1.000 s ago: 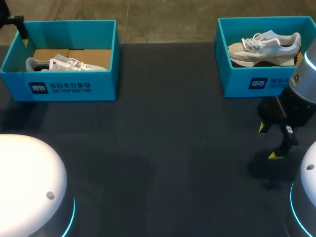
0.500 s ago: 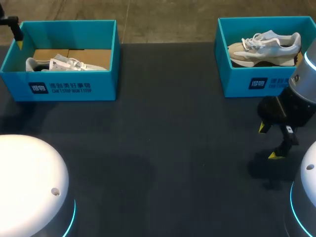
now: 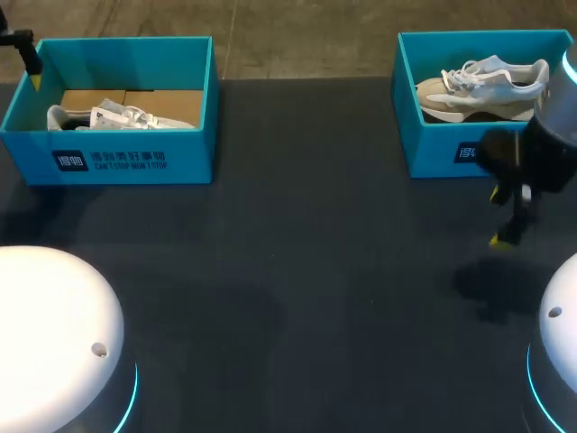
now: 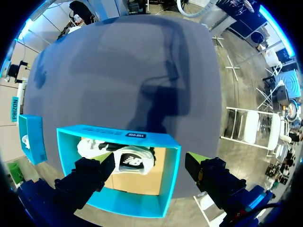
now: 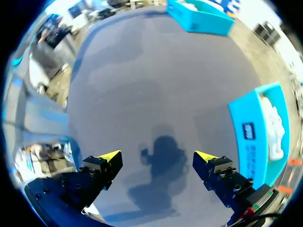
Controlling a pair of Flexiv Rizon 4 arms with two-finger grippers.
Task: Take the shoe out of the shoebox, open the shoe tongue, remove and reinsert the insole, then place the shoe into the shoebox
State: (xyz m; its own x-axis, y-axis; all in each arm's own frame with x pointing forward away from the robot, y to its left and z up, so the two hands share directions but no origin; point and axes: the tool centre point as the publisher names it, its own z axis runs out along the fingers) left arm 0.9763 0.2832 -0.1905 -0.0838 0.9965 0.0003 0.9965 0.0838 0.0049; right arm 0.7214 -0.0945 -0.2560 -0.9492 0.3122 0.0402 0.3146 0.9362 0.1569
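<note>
The left box [image 3: 108, 149] sits at the table's [image 3: 297, 271] far left with a white shoe [image 3: 122, 115] lying inside; the right box [image 3: 431, 149] sits at the table's far right and holds a beige shoe [image 3: 482, 86]; the left claw [image 4: 150, 158] hangs above the table's far-left corner, over its box, fingers wide and empty; the right claw [image 5: 156, 155] hovers over the table's right side, fingers wide, holding nothing.

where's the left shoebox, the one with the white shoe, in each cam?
Head view: left shoebox at the far left of the table.
Left wrist view: left shoebox just under the left gripper, white shoe inside.
Right wrist view: left shoebox far across the table, ahead of the right gripper.
Shared landmark: the right shoebox.
</note>
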